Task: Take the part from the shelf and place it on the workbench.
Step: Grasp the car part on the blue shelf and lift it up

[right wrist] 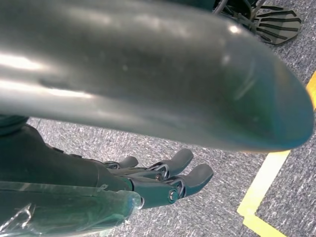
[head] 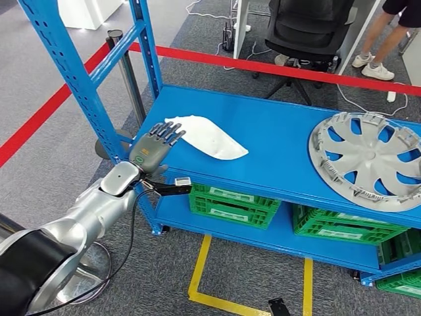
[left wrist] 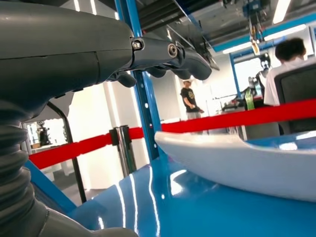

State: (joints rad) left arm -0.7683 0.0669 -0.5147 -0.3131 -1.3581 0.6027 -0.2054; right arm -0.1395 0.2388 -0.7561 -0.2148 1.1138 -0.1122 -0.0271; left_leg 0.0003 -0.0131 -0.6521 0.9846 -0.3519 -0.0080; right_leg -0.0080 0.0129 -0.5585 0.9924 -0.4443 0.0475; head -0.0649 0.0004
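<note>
Left hand (head: 154,146) held flat over the near-left corner of the blue shelf (head: 278,141), fingers (left wrist: 186,57) straight and spread, holding nothing; fingertips reach over the near end of the white part (head: 208,137), contact unclear. Part lies flat on the shelf top, well apart from the grey wheel cover (head: 370,158). Right hand (right wrist: 164,180) hangs above grey carpet, fingers loosely extended, empty. Green crates (head: 233,204) sit on the lower level.
</note>
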